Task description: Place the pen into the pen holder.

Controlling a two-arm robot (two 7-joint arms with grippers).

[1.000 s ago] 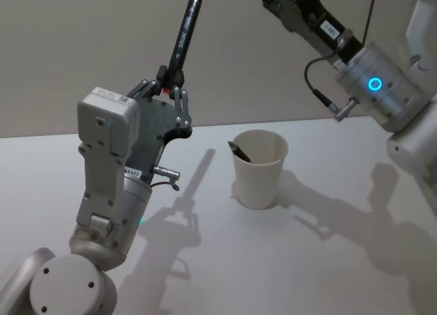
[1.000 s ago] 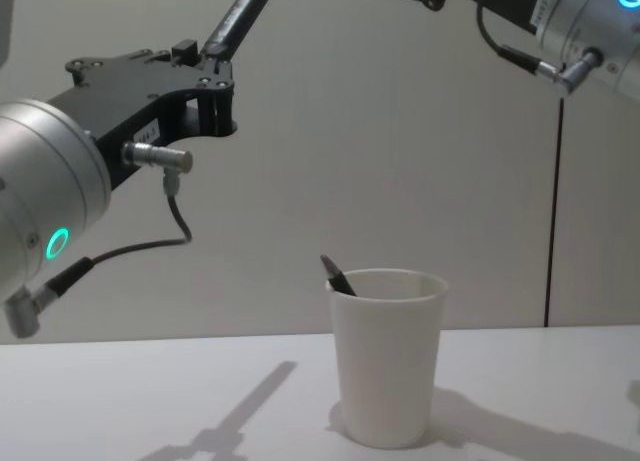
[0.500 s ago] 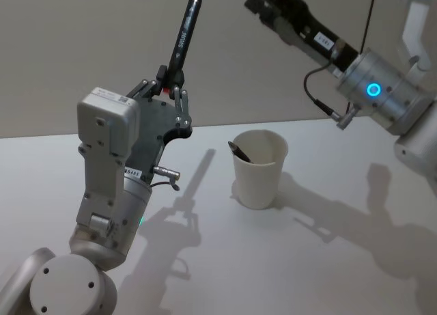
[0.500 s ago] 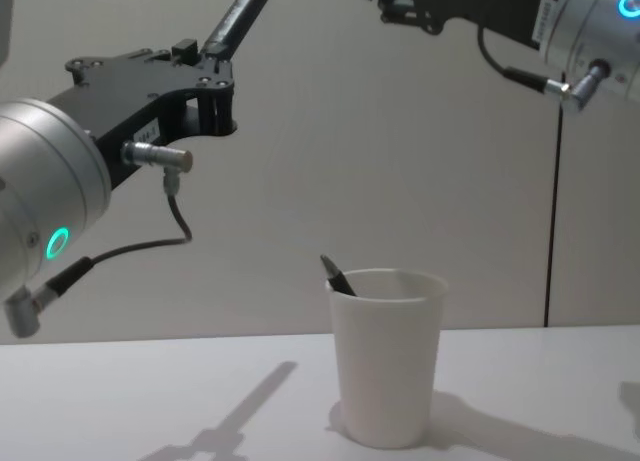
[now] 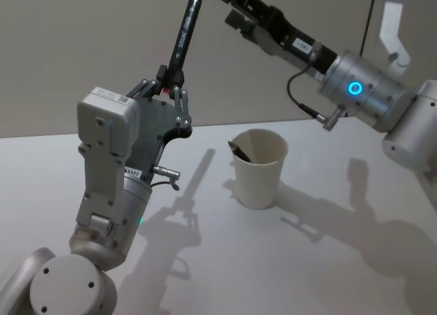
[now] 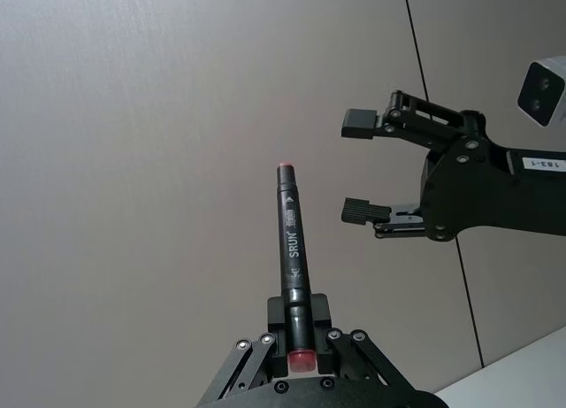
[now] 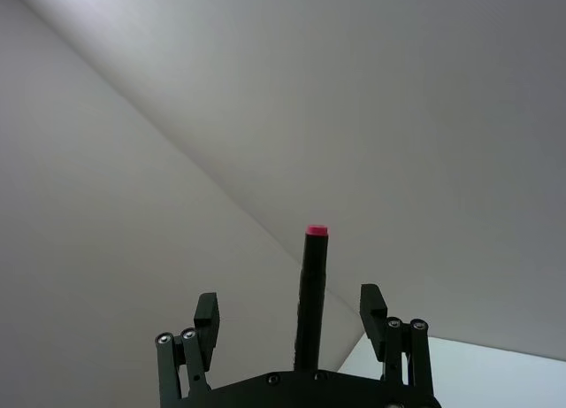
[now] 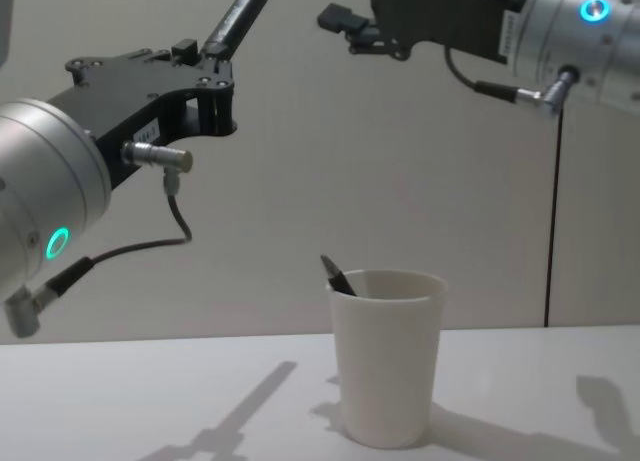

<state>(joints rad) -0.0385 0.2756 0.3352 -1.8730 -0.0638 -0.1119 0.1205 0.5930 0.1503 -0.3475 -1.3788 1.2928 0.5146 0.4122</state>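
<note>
- Clenched left pincer (image 5: 169,85) grasps the pen (image 5: 186,28) by its lower end, raised high over the left part of the table (image 5: 328,260).
- Pen: black barrel, white lettering, red at both ends. It points up and leans toward the right. It is in the air, well above the pen holder (image 5: 259,171) and to its left.
- Right pincer (image 5: 231,6): released, fingers spread wide, empty. It is held high, just beside the pen's upper half.
- Left wrist view: a clear gap lies between the pen's tip and the right pincer's open fingers (image 6: 363,123); no contact.
- Right wrist view: the pen's red tip shows farther off, framed between the two fingers.
- Pen holder: white paper cup, upright on the table, lower than both pincers.
- Second pen (image 5: 239,151): dark, leaning inside the holder against its left rim, end just above the rim.
</note>
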